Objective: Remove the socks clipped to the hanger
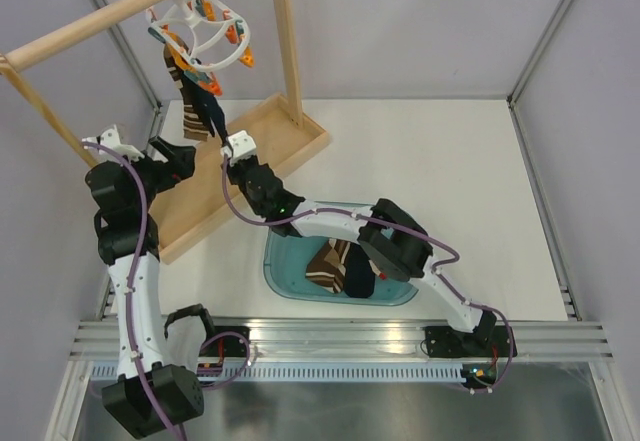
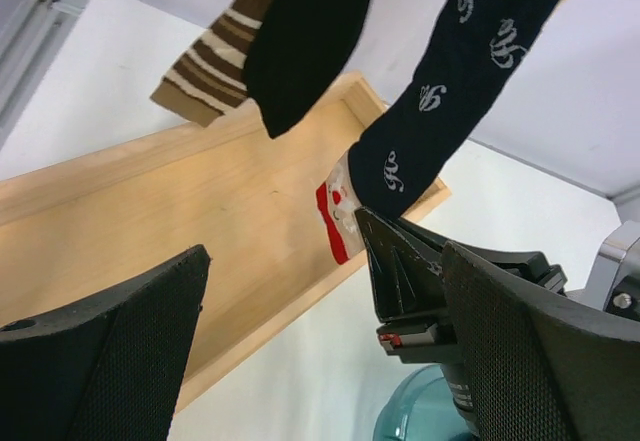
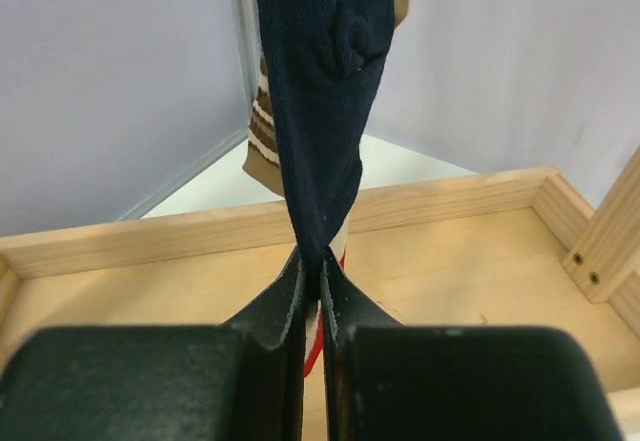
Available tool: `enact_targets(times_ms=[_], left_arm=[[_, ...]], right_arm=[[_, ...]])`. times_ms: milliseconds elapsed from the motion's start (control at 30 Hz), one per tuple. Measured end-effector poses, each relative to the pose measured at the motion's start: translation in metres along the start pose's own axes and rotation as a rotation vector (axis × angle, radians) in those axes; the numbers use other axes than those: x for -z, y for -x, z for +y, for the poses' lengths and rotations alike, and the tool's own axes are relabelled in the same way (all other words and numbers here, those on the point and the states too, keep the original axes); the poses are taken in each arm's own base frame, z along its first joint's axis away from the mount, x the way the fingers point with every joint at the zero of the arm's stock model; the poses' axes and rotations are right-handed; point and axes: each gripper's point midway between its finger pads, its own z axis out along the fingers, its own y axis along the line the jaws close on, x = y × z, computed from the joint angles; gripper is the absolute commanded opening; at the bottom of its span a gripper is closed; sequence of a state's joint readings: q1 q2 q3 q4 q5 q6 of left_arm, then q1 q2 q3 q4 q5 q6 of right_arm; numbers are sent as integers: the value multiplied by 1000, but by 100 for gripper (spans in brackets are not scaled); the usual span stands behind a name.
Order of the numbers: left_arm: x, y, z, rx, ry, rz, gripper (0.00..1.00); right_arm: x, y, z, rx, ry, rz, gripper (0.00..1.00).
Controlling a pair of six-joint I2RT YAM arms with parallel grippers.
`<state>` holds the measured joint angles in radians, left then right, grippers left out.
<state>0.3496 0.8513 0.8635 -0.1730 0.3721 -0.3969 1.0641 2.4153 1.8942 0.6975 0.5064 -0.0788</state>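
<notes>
The right gripper (image 3: pixel 312 261) was pinched narrow on the lower end of the navy sock (image 3: pixel 315 111), which hung stretched from the hanger (image 1: pixel 205 31) up on the wooden pole (image 1: pixel 100 21). The left gripper (image 2: pixel 325 261) stood wide and held nothing, just below the hanging socks.

We judged the chief risk to be in the pull. The bite was only on a thin fold of fabric near the toe, so a sharp tug could let it slide out between the fingers. A slanted pull could swing the whole hanger on its hook, or even lift it off the pole, since nothing steadied it. We could not see the clip holding this sock, so we could not tell how hard it gripped.

Other socks hung close by – a striped sock (image 2: pixel 215 56) and a black sock (image 2: pixel 300 41) just beside the navy one. These might be dragged along or caught. Below lay the rack's wooden tray (image 2: pixel 200 211), and its upright post (image 1: pixel 287 41) stood near the right arm's path back. The teal bin (image 1: pixel 290 271), with striped socks (image 1: pixel 340 271) inside, lay under that arm.
</notes>
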Motion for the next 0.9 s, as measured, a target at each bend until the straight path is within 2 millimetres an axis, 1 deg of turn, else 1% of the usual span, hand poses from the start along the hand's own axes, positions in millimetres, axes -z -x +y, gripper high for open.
enact_targets(times_ms=[133,367,433,500,567,633,800,900], left_arm=[[0,-2,-18,-14,-83,8,100],[4,-9,-56,-42,-232,33,100],[5,-12,-66,-48,-266,44,100],[5,-15,-73,-51,-288,53,100],[4,-15,-77,-52,-299,57,100],[1,-13,-78,-52,-302,59,100],[-8,-1,-80,-42,-291,53,100],[-13,11,-80,-34,-271,31,100]], right_arm=[[13,21,-9,1,4,-1,2],[30,80,-18,-28,22,-54,2],[35,94,-20,-36,32,-65,2],[40,102,-23,-40,36,-69,2],[45,105,-25,-42,40,-68,1],[49,103,-27,-41,42,-58,1],[58,86,-30,-28,45,-16,1],[61,79,-31,-20,46,3,1]])
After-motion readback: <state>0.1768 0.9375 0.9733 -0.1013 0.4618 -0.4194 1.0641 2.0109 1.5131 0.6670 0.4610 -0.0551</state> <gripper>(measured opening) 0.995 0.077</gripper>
